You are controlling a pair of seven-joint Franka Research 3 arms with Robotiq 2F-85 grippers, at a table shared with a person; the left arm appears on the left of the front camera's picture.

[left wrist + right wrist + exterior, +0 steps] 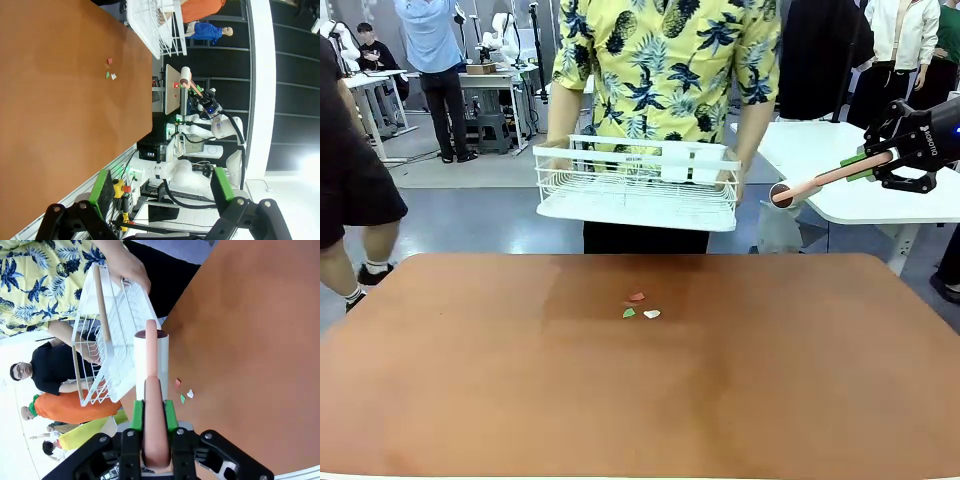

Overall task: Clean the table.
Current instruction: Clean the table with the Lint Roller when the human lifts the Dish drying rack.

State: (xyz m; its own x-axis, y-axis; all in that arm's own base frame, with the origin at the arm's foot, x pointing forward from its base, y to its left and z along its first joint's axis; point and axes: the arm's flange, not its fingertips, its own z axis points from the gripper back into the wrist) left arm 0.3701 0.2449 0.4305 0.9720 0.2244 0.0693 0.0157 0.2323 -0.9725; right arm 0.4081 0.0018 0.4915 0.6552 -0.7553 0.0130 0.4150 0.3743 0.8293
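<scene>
1. The table [640, 400] is seen as a broad, smooth, matte reddish-brown top with rounded corners. It fills the near half of the front view and reaches to the person's side.
2. The left gripper [162, 192] is held off the table's edge, its green pads spread wide with nothing between them.
3. Three small scraps [638, 305], one red, one green and one white, are clustered close together near the table's middle, slightly towards its far side.
4. The right gripper [880, 160] is raised beyond the table's far right corner. Its fingers are pressed onto the pinkish handle of a lint roller [782, 195].
5. Past the table's far edge, a white wire rack [636, 185] is held up in both hands by a person [665, 70] in a yellow patterned shirt.
</scene>
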